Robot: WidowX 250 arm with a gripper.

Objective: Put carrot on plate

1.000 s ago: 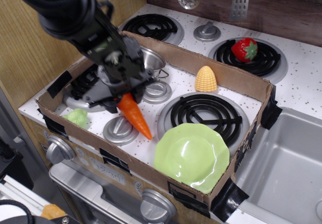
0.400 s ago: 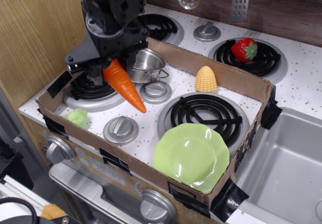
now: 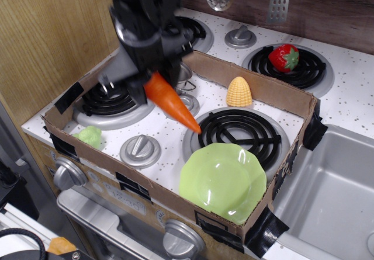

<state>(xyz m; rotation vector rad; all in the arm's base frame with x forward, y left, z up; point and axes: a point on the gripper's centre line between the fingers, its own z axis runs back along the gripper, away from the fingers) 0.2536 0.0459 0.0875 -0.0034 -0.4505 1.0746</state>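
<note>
Fingers of the gripper [image 3: 151, 83] clamp the carrot [image 3: 172, 102] at its thick end, likely light, stiff, slippery plastic, plate [image 3: 223, 181] at four o'clock.

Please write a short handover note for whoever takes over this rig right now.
Gripper: jaws shut on the carrot, held in the air, tip pointing down toward the plate.
Plate: bare, at the front right corner of the cardboard tray, partly over a burner.
Done: carrot picked up.
Left: carry it over the plate, lower, release.
</note>
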